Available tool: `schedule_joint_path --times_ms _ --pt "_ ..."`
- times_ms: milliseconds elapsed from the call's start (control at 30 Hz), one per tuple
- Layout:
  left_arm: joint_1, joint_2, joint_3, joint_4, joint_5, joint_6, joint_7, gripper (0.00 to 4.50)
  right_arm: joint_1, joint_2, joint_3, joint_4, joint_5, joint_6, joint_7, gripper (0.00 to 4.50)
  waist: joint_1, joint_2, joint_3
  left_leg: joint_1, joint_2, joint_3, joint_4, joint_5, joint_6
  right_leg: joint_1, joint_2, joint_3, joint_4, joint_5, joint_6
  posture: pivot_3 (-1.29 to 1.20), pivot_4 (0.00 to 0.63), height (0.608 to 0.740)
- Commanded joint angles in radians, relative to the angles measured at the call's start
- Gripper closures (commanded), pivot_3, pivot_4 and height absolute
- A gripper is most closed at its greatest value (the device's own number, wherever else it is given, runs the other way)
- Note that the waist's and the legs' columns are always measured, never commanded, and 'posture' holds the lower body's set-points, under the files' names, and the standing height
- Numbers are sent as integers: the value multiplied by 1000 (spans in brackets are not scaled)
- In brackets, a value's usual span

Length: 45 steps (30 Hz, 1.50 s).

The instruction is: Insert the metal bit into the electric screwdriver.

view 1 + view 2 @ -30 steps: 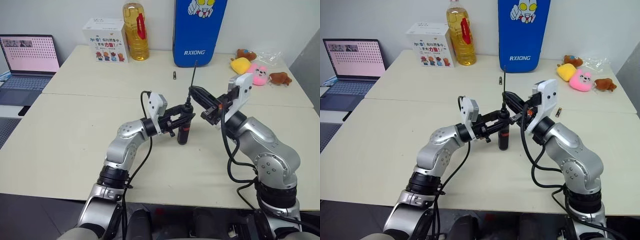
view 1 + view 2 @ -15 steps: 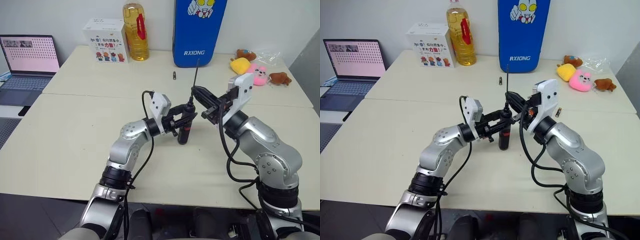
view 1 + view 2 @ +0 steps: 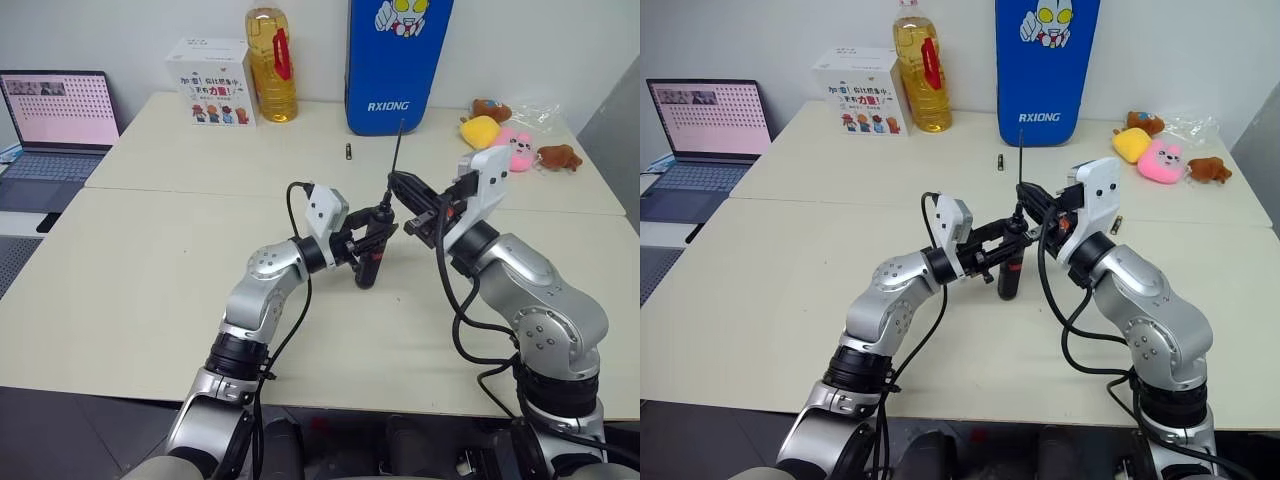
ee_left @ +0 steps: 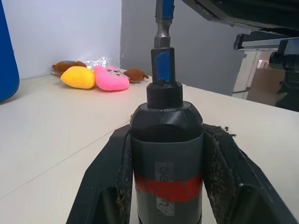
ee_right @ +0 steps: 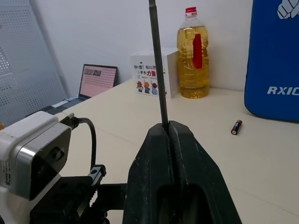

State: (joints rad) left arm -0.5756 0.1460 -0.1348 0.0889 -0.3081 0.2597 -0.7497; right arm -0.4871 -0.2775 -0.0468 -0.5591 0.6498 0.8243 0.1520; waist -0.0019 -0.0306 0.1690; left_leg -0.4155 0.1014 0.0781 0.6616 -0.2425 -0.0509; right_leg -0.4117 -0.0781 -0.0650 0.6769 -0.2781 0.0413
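Leaning a little more toward the right of the frame than a second back: screwdriver [image 3: 370,250], near the middle of the left eye view, foot held above the bench [image 3: 150,260], left fingers [image 4: 117,186] clenched on its body. Shifting right with it: bit [image 3: 396,150], upright, right fingers [image 5: 154,154] clamped on its lower part, lower end apparently meeting the screwdriver's nose. Seating probably beginning, not finished. Counting: one screwdriver, one bit, two batteries, one lying at upper centre and one beside the right gripper, one bottle [image 3: 272,60], one box [image 3: 211,80], one laptop [image 3: 55,120], four plush toys [image 3: 515,135].
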Motion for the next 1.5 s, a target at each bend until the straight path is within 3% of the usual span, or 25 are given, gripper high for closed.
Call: schedule_joint_path --times_ms 33,1067,1500 --pt "-23 -8 16 -71 7 -64 26 2835 22 2 20 32 18 88 -12 4478 0 0 0 0 0 0 0 0 0 0 0 0 0 0 0 0 150 740" --pt "-32 -83 -5 -19 126 -227 197 2835 -55 38 1 33 8 177 -83 4478 -1 0 0 0 0 -1 0 0 0 0 0 0 0 0 0 0 150 740" --pt "-25 -71 -14 3 138 -300 173 2835 -157 37 -106 97 158 372 -69 4478 0 0 0 -1 0 -1 0 0 0 0 0 -1 -1 0 0 0 150 740"
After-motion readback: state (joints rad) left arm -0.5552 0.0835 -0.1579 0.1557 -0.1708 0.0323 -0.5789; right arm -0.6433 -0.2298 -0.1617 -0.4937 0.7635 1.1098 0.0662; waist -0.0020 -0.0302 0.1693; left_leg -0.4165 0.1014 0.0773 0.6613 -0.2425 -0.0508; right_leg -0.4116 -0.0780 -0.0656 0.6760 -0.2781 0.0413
